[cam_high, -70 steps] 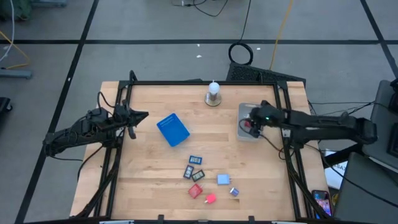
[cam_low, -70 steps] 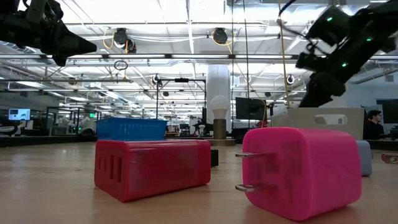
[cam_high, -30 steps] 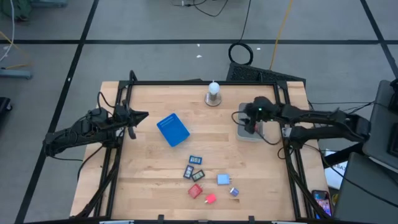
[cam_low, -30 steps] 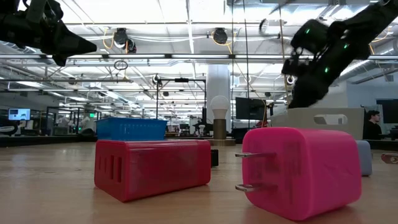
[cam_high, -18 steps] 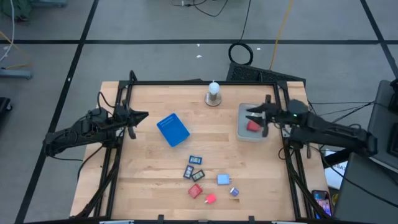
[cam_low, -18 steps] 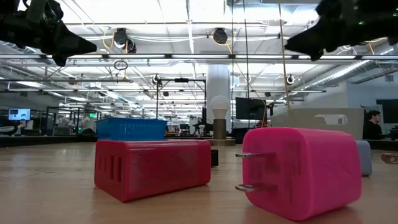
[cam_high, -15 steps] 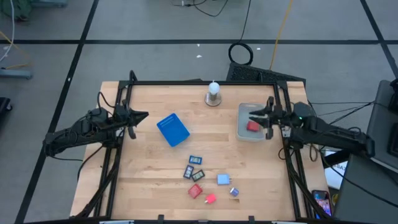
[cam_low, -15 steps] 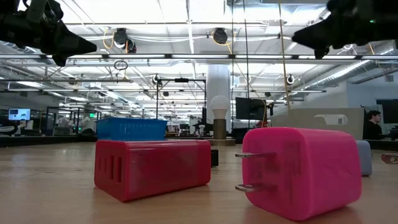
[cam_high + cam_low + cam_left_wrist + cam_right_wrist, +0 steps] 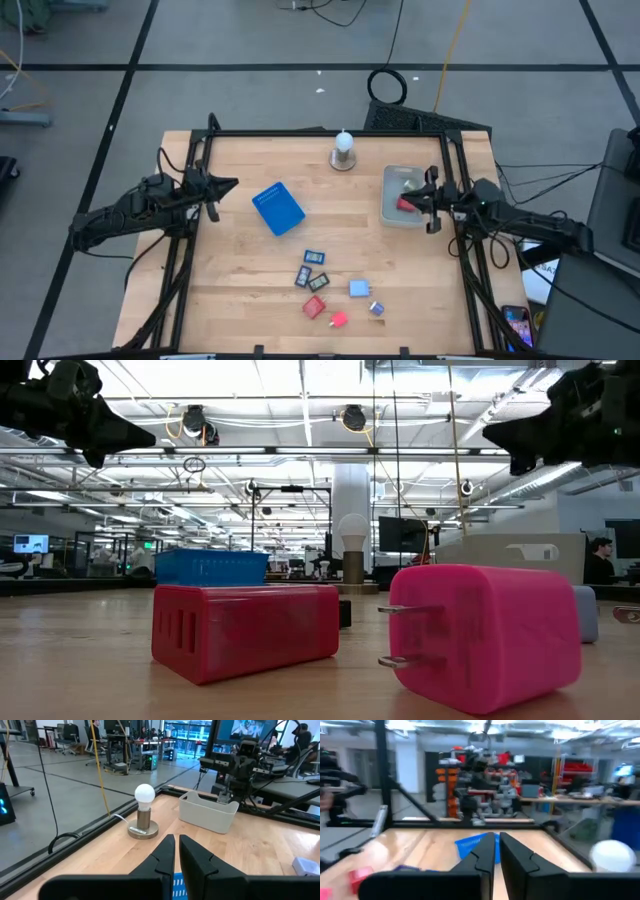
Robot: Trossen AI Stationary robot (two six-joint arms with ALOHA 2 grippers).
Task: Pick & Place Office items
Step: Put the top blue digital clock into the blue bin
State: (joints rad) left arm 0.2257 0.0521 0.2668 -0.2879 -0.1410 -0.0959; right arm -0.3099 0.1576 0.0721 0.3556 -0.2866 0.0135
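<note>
pale wood tabletop (image 9: 340, 240) fills the high view, and the right gripper (image 9: 428, 202) sits up over the right-hand edge of the grey bin (image 9: 390, 212), fingers pinched together on nothing at all. inside that bin lies a red block (image 9: 405, 203), just beside the gripper's tip, not held. over on the left side the left gripper (image 9: 228, 185) waits above the table edge, also closed and empty, pointing across toward the blue basket (image 9: 278, 208) near it.

down toward the front edge the loose office items cluster: two dark grey pieces (image 9: 314, 257) side by side, a second red block (image 9: 315, 306) touching or nearly touching a pink plug adapter (image 9: 338, 319), a light blue block (image 9: 358, 289), and a small purple piece (image 9: 376, 308) just beside it. all of them well apart from the bin.

white bulb on its round base (image 9: 343, 152) stands upright at the back edge, between the two arms. from table level the pink adapter and the red block loom huge up front, prongs on the pink one pointing left.
</note>
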